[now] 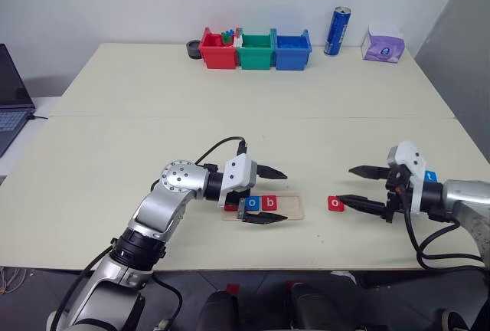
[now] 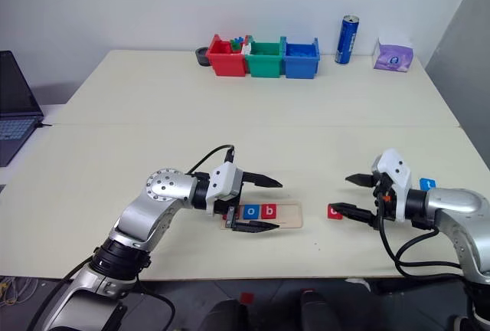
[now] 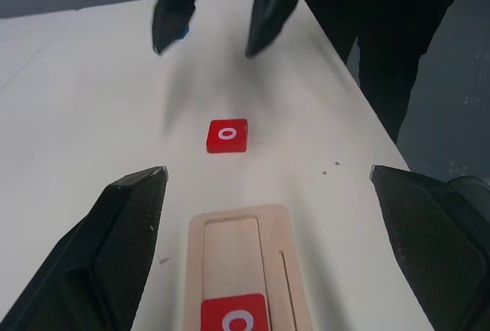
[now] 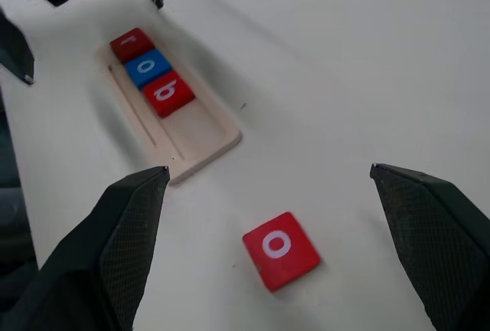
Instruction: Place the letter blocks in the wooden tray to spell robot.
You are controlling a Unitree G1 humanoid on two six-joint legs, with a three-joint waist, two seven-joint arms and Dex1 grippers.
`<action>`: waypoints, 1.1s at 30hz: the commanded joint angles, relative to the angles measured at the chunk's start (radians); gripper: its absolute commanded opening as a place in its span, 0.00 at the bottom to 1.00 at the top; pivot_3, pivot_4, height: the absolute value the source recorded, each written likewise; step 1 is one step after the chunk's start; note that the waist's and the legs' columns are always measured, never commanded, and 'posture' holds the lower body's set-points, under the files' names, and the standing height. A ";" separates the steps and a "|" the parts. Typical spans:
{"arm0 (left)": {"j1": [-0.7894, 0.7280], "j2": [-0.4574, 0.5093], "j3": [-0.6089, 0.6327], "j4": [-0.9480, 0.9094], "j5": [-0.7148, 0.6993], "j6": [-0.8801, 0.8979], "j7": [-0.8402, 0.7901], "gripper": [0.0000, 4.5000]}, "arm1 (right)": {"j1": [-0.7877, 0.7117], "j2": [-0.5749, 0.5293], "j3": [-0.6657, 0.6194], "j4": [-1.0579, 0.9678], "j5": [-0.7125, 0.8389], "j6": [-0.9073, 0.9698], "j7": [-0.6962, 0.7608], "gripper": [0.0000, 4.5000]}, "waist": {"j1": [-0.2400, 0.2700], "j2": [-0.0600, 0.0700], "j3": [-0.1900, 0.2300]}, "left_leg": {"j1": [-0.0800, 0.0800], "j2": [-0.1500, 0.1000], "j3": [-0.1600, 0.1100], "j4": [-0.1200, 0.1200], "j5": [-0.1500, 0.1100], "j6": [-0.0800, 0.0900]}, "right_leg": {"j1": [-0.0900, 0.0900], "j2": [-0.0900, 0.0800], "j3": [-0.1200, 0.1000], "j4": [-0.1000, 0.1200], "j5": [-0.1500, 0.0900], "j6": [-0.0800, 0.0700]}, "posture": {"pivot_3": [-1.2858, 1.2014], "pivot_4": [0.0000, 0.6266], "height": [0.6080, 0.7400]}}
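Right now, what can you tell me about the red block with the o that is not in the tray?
The red o block is a small flat square tile with rounded corners and a white lowercase o on top. It looks like painted wood or plastic. It lies flat on the pale table, alone, a little past the empty end of the wooden tray. Nothing touches it. The right gripper hangs open beside it.
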 commanded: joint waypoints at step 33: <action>-0.064 -0.019 -0.014 0.030 0.013 -0.037 -0.039 1.00 | -0.143 0.053 0.223 0.468 -0.212 -0.506 0.175 0.86 | 0.002 0.000 0.000 | 0.000 0.000 0.000 0.002 0.000 -0.001 | 0.000 -0.001 0.000 0.002 0.000 0.000 | 0.52 0.24 1.00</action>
